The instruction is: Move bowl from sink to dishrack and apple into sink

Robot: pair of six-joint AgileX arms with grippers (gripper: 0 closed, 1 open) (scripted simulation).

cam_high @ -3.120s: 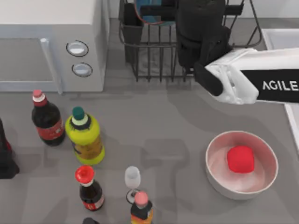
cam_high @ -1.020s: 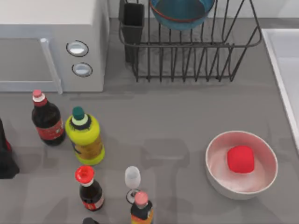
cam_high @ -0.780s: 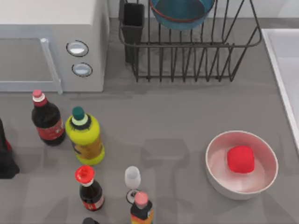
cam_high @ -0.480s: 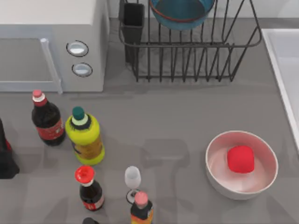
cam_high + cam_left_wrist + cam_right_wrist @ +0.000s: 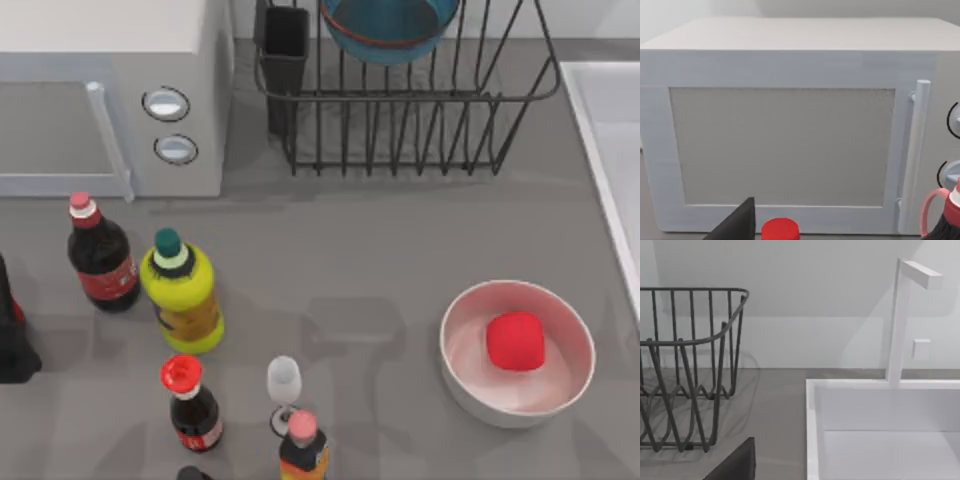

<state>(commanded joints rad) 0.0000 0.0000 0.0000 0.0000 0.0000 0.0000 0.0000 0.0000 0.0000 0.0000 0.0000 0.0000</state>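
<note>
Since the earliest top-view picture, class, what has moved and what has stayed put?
The right arm, then reaching over the black wire dishrack, has pulled away, leaving the round teal-blue bowl resting in the rack. The small red apple stays in the white bowl; the bottles and the white microwave are unchanged.

Three seconds back the right arm reached across the top of the table from the right, its black gripper down among the wires of the dishrack (image 5: pixel 400 110) and covering most of the bowl (image 5: pixel 388 28). That arm has since pulled away from above the table. The bowl now stands free in the back of the dishrack, beside the black cup (image 5: pixel 285 48) at the rack's corner, and the rack's whole front wall and tines, which the arm covered before, are open to sight.
</note>
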